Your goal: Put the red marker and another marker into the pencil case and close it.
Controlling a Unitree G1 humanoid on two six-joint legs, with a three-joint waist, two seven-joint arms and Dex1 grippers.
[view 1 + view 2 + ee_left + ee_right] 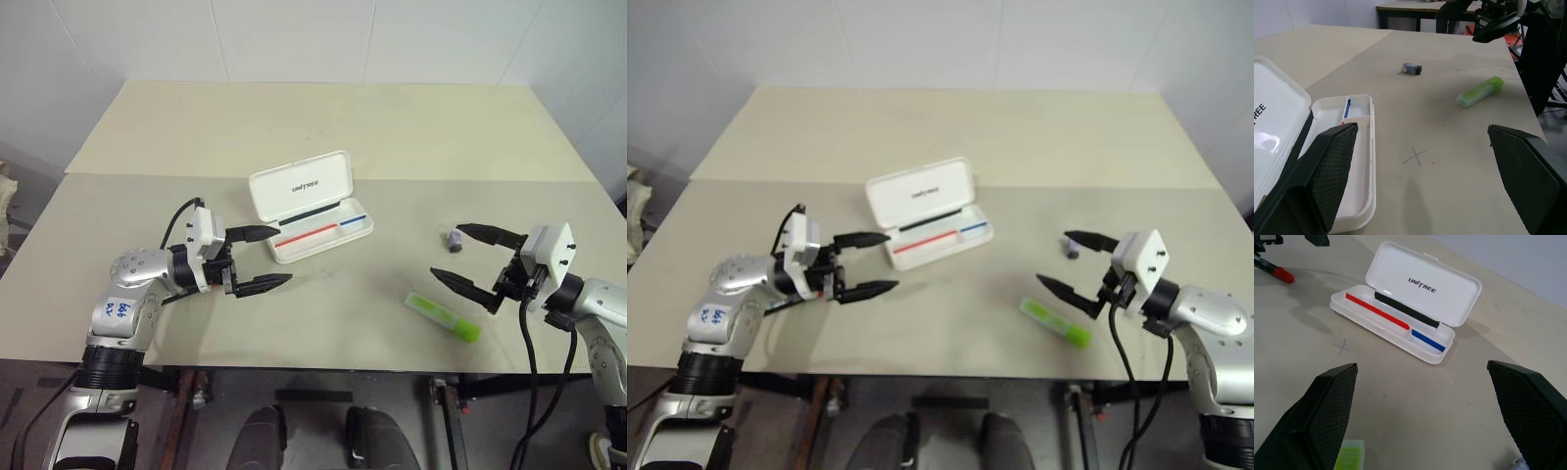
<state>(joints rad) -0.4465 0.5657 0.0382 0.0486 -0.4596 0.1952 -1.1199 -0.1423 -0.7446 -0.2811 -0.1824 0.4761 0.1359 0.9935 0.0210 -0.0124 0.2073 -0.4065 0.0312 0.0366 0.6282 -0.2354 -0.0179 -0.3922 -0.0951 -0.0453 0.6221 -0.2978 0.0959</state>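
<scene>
— Two grippers hover over the tabletop (323,323), both spread wide and carrying nothing: the left gripper (263,259) toward the left edge, the right gripper (472,261) toward the right edge. What lies nearest?

— Close to the near edge, right of centre, rests the green highlighter (443,316), just below the right gripper. In the right wrist view, the red marker (1273,269) lies beneath the left gripper.

— And farther back?

— At mid-table, the pencil case (312,206) sits with its lid up; a small grey stub (453,238) lies toward the right edge.
</scene>
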